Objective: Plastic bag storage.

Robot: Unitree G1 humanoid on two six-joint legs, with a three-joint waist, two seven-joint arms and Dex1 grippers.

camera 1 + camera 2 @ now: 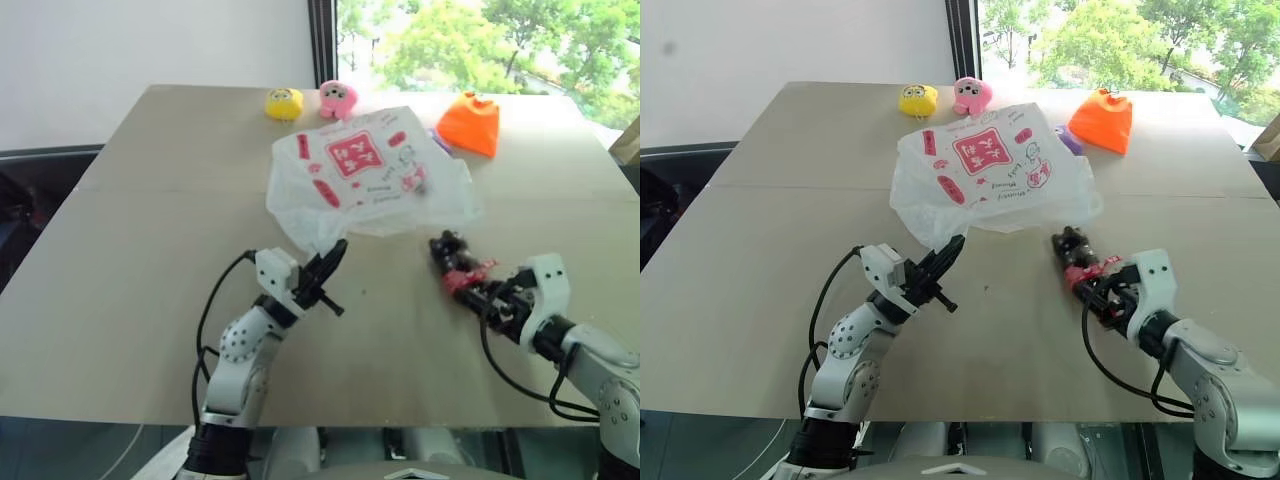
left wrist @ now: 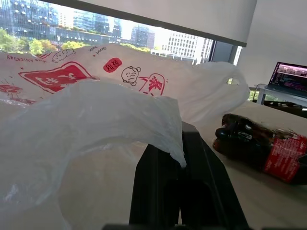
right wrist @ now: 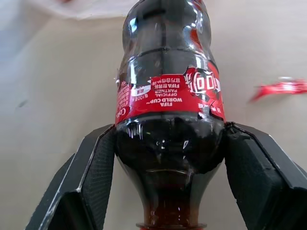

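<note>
On the desk, the thin, crinkly plastic bag looks light, limp and slippery, best pinched at its near edge, where the left hand clamps it while the right hand holds a cola bottle.

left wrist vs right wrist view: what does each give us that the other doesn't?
Left wrist view alone: the left gripper, shut on an edge of the plastic bag, the bag's red print, and a laptop in the background.
Right wrist view alone: the right gripper with a finger on each side of the cola bottle, its label text readable, and a torn red label strip lying on the table.
Both: the cola bottle, the table, and some of the bag.
</note>
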